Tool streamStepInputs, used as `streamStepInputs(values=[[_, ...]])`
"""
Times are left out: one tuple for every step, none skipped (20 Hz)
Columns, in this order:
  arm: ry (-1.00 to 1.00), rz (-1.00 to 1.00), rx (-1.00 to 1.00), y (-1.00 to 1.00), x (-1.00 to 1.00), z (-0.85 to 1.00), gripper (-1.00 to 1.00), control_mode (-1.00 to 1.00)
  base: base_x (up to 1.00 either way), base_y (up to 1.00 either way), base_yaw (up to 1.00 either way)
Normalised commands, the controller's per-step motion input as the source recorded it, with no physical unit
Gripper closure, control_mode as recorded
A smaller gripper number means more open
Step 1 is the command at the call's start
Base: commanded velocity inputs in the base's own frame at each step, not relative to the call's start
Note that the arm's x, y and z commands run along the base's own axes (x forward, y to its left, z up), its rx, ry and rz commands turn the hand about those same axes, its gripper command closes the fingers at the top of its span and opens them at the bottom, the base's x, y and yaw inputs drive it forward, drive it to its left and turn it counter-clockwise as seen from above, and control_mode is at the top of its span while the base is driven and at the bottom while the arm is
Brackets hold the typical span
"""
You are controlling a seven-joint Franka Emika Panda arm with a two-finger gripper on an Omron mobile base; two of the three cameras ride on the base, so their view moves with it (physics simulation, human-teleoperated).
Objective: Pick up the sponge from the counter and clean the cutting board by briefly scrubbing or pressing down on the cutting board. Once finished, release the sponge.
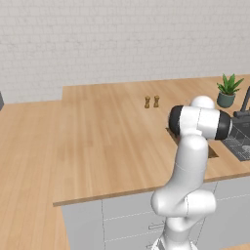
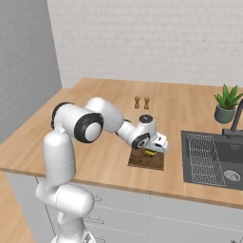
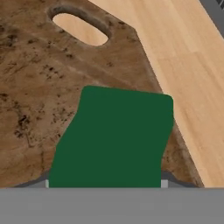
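Observation:
My gripper (image 2: 153, 148) is shut on the sponge (image 2: 150, 153), whose yellow layer shows under the hand. In the hand view the sponge's dark green top (image 3: 114, 135) sits between the two fingertips, low over the cutting board (image 3: 35, 87). The cutting board (image 2: 147, 160) is a dark brown slab with a handle slot (image 3: 79, 29), lying on the light wood counter (image 2: 95, 128) just left of the sink. I cannot tell whether the sponge touches the board. In the left base view my own arm hides the hand, and a sliver of the board (image 1: 213, 153) shows beside it.
A dark sink basin (image 2: 209, 159) with a faucet (image 2: 236, 118) lies right of the board. A potted plant (image 2: 227, 104) stands behind the sink. Two small shakers (image 2: 142, 102) stand further back on the counter. The counter's front edge (image 2: 142, 192) runs close below the board.

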Motion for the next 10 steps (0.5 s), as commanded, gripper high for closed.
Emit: streamStepInputs(values=[[0.02, 0.0, 0.0, 0.67, 0.12, -0.28, 1.0, -1.0, 0.0, 0.0, 0.0], [0.01, 0.0, 0.0, 0.7, 0.16, -0.25, 1.0, -1.0, 0.0, 0.0, 0.0], [0.01, 0.0, 0.0, 0.71, 0.24, -0.2, 1.0, -1.0, 0.0, 0.0, 0.0], [0.01, 0.0, 0.0, 0.74, 0.26, -0.18, 1.0, -1.0, 0.0, 0.0, 0.0], [0.0, 0.0, 0.0, 0.77, 0.29, -0.13, 1.0, -1.0, 0.0, 0.0, 0.0], [0.0, -0.01, 0.0, 0.79, 0.26, -0.06, 1.0, -1.0, 0.0, 0.0, 0.0], [0.0, -0.01, 0.0, 0.8, 0.24, 0.0, 1.0, -1.0, 0.0, 0.0, 0.0], [0.0, -0.01, 0.0, 0.8, 0.19, 0.0, 1.0, -1.0, 0.0, 0.0, 0.0], [0.0, -0.01, 0.0, 0.79, 0.15, 0.0, 1.0, -1.0, 0.0, 0.0, 0.0], [0.0, -0.01, 0.0, 0.78, 0.11, 0.0, 1.0, -1.0, 0.0, 0.0, 0.0]])
